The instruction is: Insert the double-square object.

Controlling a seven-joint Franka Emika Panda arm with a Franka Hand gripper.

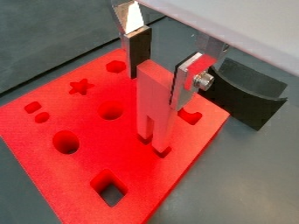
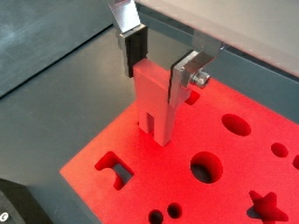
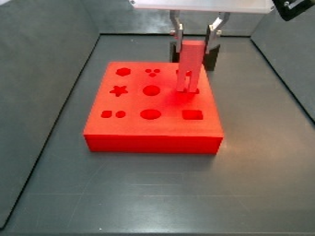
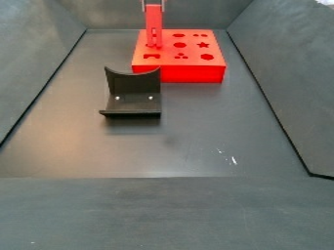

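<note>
The double-square object [image 1: 155,109] is a tall pink-red block of two parallel bars. It stands upright between the fingers of my gripper [image 1: 162,85], which is shut on its upper part. Its lower end meets the red board [image 1: 35,131] at the middle hole along one edge; how deep it sits cannot be told. The other wrist view shows the same grip [image 2: 158,85] on the block [image 2: 155,105] over the board [image 2: 140,179]. In both side views the block [image 3: 191,72] [image 4: 152,24] stands on the board [image 3: 154,138] [image 4: 183,70] under the gripper [image 3: 194,57].
The board has star, round, square and hexagon holes. A dark grey curved holder [image 1: 251,92] [image 4: 131,93] stands on the dark floor beside the board. Sloping dark walls [image 3: 50,111] enclose the floor on all sides.
</note>
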